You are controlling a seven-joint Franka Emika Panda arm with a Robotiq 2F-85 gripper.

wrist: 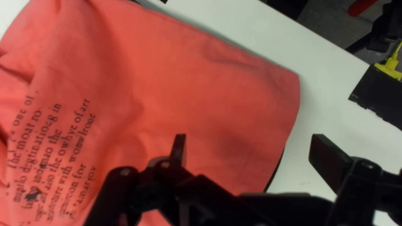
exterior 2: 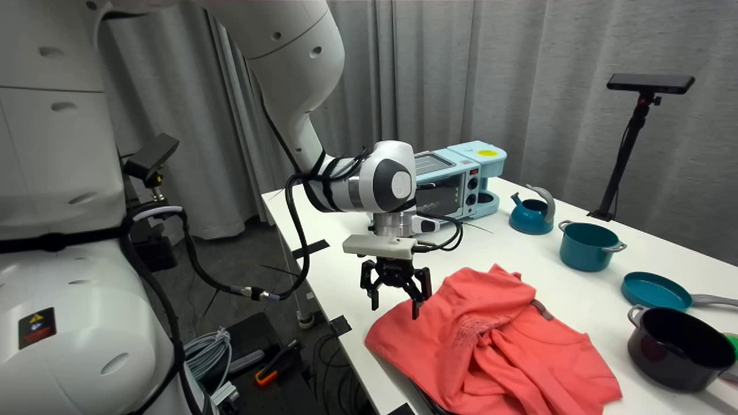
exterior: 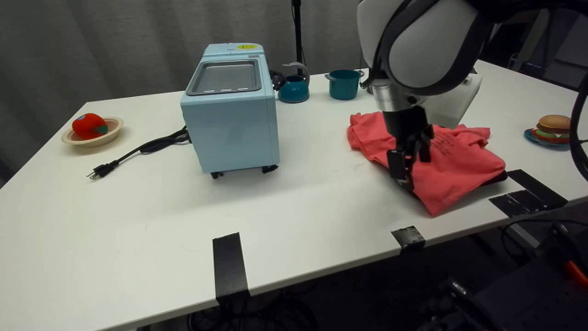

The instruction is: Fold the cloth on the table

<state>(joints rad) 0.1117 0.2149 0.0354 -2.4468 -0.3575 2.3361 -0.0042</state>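
Note:
The cloth (exterior: 459, 156), a red-coral shirt-like piece with dark printed text, lies wrinkled and bunched near the front edge of the white table (exterior: 298, 207). Creases and layers gather on its far part in an exterior view (exterior 2: 519, 357). A dark flat object (exterior: 496, 178) peeks out from beneath it. My gripper (exterior 2: 395, 308) points down above the cloth's side facing the toaster oven, jaws spread wide. In the wrist view the gripper (wrist: 249, 135) straddles the cloth's border: one finger over fabric, the other over bare table. It holds nothing; contact with the cloth cannot be told.
A light-blue toaster oven (exterior: 234, 124) with a black cord (exterior: 156, 145) stands beside the cloth. Behind are a teal kettle (exterior 2: 531, 216), teal pot (exterior 2: 588, 248), pan (exterior 2: 656, 291) and dark pot (exterior 2: 680, 349). A toy burger (exterior: 553, 128) and a bowl (exterior: 94, 140) sit farther off.

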